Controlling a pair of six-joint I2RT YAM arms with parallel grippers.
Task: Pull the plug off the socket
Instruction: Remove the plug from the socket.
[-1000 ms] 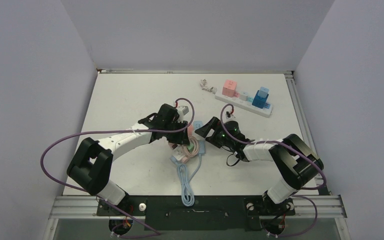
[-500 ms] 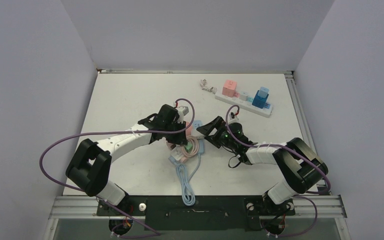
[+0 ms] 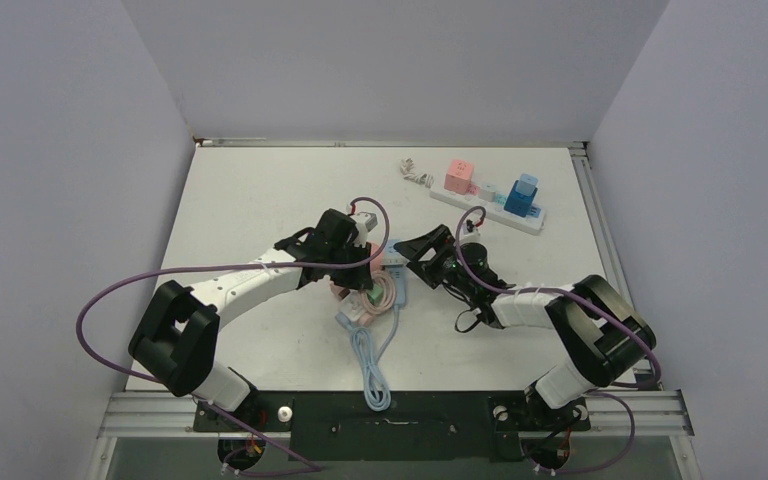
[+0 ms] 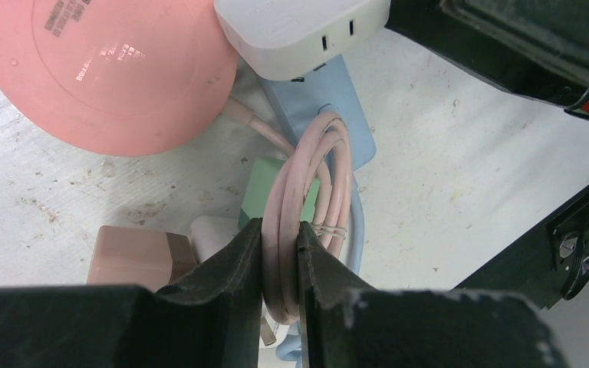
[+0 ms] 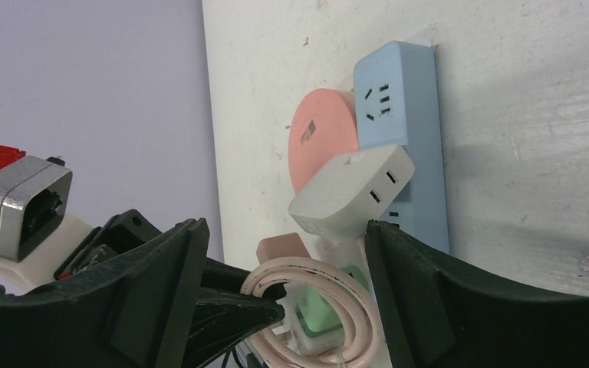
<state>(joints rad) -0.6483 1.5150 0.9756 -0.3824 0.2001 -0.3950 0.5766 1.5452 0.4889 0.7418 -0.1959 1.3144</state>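
Note:
A light-blue socket strip (image 4: 343,100) lies mid-table, also in the right wrist view (image 5: 399,115) and the top view (image 3: 353,319). A white plug block (image 4: 299,31) sits on it, next to a pink round disc (image 4: 100,69) and a green plug (image 4: 270,184). My left gripper (image 4: 280,234) is shut on a coil of pink cable (image 4: 307,169), seen from above (image 3: 352,248). My right gripper (image 5: 284,230) is open, with its jaws still short of the white plug block (image 5: 353,192) and the pink coil (image 5: 337,303); it sits just right of the strip (image 3: 412,256).
A brownish-pink cube plug (image 4: 134,257) sits beside the green one. The strip's blue cable (image 3: 373,365) runs toward the near edge. A second white strip (image 3: 488,212) with a pink block (image 3: 459,177) and a blue block (image 3: 522,195) lies at the back right.

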